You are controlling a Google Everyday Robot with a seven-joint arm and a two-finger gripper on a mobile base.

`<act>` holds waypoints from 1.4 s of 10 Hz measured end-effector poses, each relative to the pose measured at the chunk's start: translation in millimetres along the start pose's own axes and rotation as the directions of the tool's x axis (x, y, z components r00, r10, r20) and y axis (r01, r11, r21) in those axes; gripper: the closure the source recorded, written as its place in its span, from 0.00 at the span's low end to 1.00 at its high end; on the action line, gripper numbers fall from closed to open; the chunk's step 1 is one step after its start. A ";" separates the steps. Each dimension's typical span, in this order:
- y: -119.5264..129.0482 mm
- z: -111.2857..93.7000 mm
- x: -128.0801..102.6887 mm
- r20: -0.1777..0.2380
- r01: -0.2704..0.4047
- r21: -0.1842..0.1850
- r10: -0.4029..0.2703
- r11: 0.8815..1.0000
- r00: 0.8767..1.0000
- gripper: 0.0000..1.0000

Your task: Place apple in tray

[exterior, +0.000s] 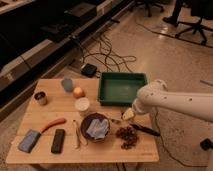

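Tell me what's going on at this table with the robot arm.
A white robot arm reaches in from the right. Its claw hangs open over the wooden table, just in front of the green tray, and it holds nothing. The apple it is meant to move sits on the table to the left of the tray, close to a white cup, and is untouched. Nothing is in the tray yet, so the job has not really started.

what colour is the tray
Dark green tray, clearest in the camera view; the gripper hangs over the table just by its near edge.
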 end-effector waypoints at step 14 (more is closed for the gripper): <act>0.5 -5.3 -4.8 0.015 0.001 0.020 -0.001 1.000 1.000 0.20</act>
